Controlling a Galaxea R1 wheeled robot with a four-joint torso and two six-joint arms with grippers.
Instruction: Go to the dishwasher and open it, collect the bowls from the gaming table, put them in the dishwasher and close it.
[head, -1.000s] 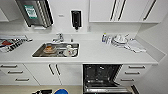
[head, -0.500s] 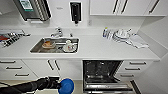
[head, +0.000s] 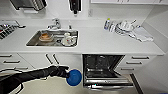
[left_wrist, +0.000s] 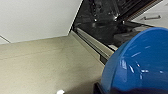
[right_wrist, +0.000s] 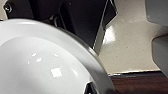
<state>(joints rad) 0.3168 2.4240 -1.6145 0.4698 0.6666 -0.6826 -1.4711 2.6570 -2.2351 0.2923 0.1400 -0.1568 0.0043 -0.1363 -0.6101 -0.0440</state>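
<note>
The dishwasher (head: 102, 66) stands open under the white counter, its door (head: 107, 81) folded down and its dark racks showing. My left gripper (head: 65, 72) is shut on the solid blue bowl (head: 74, 77), holding it in the air just left of the open door. In the left wrist view the blue bowl (left_wrist: 140, 62) looms beside the dishwasher's dark inside (left_wrist: 105, 25). A pale glossy bowl (right_wrist: 42, 62) sits close against my right gripper (right_wrist: 88, 89), above the floor, with the dark dishwasher (right_wrist: 75, 15) behind. The gaming table is out of view.
A sink (head: 53, 38) with dishes lies in the counter left of the dishwasher. Stacked dishes and a cloth (head: 130, 28) sit at the counter's right end. White drawers (head: 136, 65) flank the dishwasher on the right, cabinet doors (head: 53, 60) on the left. The floor (left_wrist: 50, 65) is beige.
My left arm has come into the head view with the blue bowl and carried it right and up towards the open dishwasher. The view has shifted a little.
</note>
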